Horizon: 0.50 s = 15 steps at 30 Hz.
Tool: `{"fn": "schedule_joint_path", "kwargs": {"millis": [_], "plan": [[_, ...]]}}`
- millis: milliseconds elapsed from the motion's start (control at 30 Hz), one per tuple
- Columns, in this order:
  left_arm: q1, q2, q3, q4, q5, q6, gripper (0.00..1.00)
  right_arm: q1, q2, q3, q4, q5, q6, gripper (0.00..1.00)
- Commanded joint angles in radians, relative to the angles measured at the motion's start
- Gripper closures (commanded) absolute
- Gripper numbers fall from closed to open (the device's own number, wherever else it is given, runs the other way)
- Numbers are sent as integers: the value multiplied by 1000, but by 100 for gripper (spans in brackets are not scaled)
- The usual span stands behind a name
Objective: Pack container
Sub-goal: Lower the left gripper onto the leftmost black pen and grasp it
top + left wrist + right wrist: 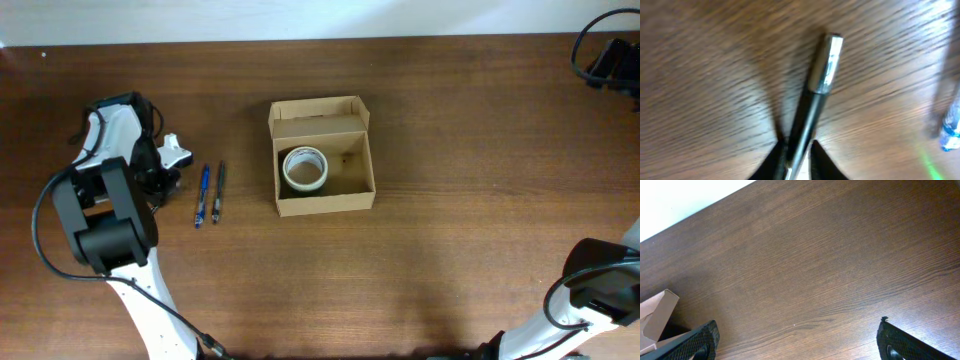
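tan cardboard container [325,204] holds tape roll [305,169]; left tool [799,152] pinching black pen [816,90]; right tool [797,347] spread.

Dark brown woodgrain table [450,250]; tan container [322,157]; white tape roll [305,169]; blue pen [202,195]; black pen [805,115], silver end.

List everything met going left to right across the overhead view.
Left arm, its fingers pinching a dark pen → blue pen → black pen → cardboard box with a tape roll inside → right arm.
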Motion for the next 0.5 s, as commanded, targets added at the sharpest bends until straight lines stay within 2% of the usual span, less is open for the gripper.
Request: {"fn": "schedule_joint_path", "kwargs": {"millis": [0,100,167,233,367,467], "plan": [[8,36,-24,24,39,37,80,-4,-11,-8,3,-12,-2,1],[7,36,-24,34,39,37,62,-4,-11,-8,3,-12,-2,1],[7,36,-24,45,38,36,56,-4,-11,-8,3,-12,-2,1],[7,36,-24,65,38,31,55,-4,-11,-8,3,-12,-3,1],[5,36,-24,127,39,-98,55,-4,-11,-8,2,-12,-2,1],[5,36,-26,127,85,-142,56,-4,-11,-8,3,-12,-2,1]]}}
